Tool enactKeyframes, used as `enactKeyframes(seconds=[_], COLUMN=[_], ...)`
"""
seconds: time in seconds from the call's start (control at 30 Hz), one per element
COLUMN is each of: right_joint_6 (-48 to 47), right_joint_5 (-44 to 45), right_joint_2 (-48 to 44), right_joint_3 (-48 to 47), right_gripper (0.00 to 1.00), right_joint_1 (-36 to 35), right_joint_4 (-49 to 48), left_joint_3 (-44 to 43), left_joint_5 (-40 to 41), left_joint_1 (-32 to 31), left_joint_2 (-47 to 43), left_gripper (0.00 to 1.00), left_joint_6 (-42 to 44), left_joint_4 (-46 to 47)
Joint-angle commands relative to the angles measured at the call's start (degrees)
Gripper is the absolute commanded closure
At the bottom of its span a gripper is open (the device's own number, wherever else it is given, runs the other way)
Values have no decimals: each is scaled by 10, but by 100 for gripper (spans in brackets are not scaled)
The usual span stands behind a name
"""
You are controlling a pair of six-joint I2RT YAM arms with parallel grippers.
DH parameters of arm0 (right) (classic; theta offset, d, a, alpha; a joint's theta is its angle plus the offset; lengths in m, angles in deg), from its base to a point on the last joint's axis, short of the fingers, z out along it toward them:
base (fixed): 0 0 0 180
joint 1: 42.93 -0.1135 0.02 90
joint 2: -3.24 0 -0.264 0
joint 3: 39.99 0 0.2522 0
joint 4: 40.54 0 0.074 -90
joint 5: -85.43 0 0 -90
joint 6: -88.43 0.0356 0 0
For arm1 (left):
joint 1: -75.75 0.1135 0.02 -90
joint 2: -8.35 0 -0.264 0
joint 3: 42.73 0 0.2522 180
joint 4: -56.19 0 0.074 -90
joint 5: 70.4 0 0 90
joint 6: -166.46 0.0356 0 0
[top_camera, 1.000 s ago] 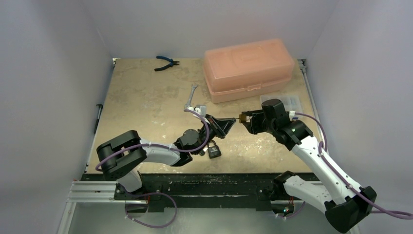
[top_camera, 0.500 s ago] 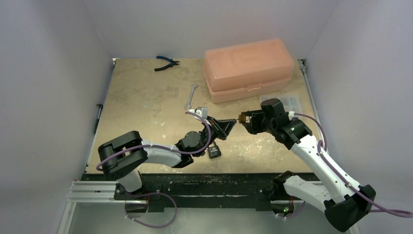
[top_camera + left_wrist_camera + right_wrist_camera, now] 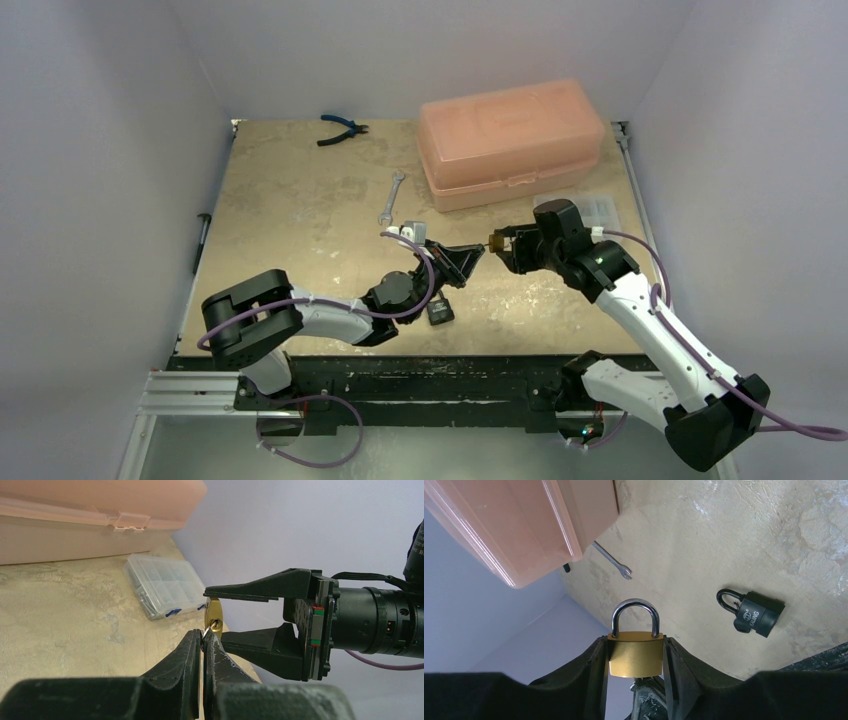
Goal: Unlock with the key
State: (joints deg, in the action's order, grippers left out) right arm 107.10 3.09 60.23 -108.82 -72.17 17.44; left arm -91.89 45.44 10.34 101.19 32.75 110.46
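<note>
Key [image 3: 206, 631] pinched in left fingers [image 3: 186, 655], at brass padlock [image 3: 635, 655] clamped between right fingers [image 3: 680, 669].

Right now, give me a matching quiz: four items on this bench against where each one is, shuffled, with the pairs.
1. brass padlock
2. black padlock
3. key
4. wrench

A. just left of the pink case
B. clamped in the right tool
C. lying loose on the table
D. pinched in the left tool, at the keyhole

Pairs: 1-B, 2-C, 3-D, 4-A
</note>
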Motion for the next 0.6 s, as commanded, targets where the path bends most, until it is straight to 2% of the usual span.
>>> enactKeyframes(seconds=[0.0,0.57], right_joint_6=[9,-16], right_joint_5=[-5,29], right_joint_2=[0,0], right_joint_3=[-26,-21], right_gripper=[100,100], right_joint_1=[-4,-12], right_joint_4=[-22,-30], left_joint_3=[-22,-56], left_joint_5=[-10,3], left_joint_1=[-9,-14], left_joint_2=[2,18], left_gripper=[100,100], left_joint_6=[11,10], left_joint_4=[17,-28])
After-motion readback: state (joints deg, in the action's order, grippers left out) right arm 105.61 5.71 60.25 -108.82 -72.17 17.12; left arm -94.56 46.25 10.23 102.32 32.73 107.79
